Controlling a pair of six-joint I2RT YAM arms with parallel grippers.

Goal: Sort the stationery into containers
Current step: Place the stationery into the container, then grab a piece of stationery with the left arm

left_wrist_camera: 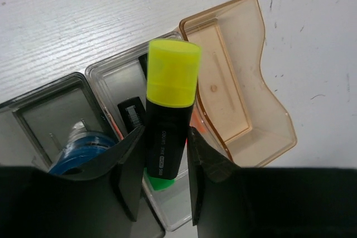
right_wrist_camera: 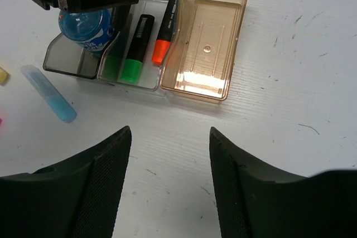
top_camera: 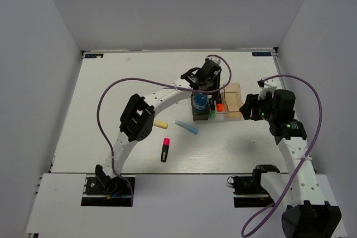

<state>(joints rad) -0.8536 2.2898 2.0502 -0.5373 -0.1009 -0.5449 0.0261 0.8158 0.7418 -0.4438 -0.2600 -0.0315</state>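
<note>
Left wrist: my left gripper (left_wrist_camera: 164, 143) pinches a yellow highlighter (left_wrist_camera: 170, 110) over the clear bin (left_wrist_camera: 111, 79); right gripper (right_wrist_camera: 170, 137) spread wide, empty; pink highlighter (top_camera: 165, 149), yellow stick (top_camera: 160, 124), blue stick (top_camera: 187, 127) unsorted.

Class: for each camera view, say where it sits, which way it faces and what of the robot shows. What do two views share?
Top external: above and behind the bases, facing down on the white table; the left arm and right arm show.
Left wrist: on the left arm, facing down past the left gripper, shut on a yellow-capped black highlighter.
Right wrist: on the right arm, facing down past the open right gripper onto the tan-beige open-top plastic bin.
Shared: both wrist views show that bin and the small blue round roll.
</note>
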